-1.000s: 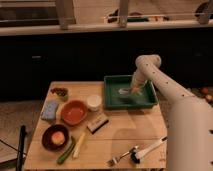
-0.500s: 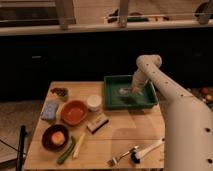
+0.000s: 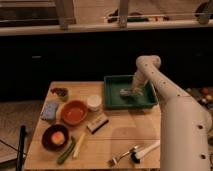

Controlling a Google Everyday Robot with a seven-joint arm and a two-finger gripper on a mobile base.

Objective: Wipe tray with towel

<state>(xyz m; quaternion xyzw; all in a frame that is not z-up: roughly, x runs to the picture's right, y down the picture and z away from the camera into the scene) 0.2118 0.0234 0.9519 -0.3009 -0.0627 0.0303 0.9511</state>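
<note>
The green tray (image 3: 129, 91) sits at the far right of the bench (image 3: 125, 134), far from the robot's base, which takes a long reach. Inside it lies the pale towel (image 3: 127, 92), bunched on the tray floor right of centre, with the hand (image 3: 131, 90) down on top of it (pressing it flat is what wiping needs). Whether the hand grips the cloth or merely bears on it cannot be told. The other items, an orange bowl (image 3: 74, 111), white cup (image 3: 93, 102), blue sponge (image 3: 50, 110) and fork (image 3: 121, 156), stand apart from the tray, outside the wiping path. The arm (image 3: 170, 107) rises from the lower right, bends at a rounded elbow above the tray's far right corner, then drops steeply into the tray.
</note>
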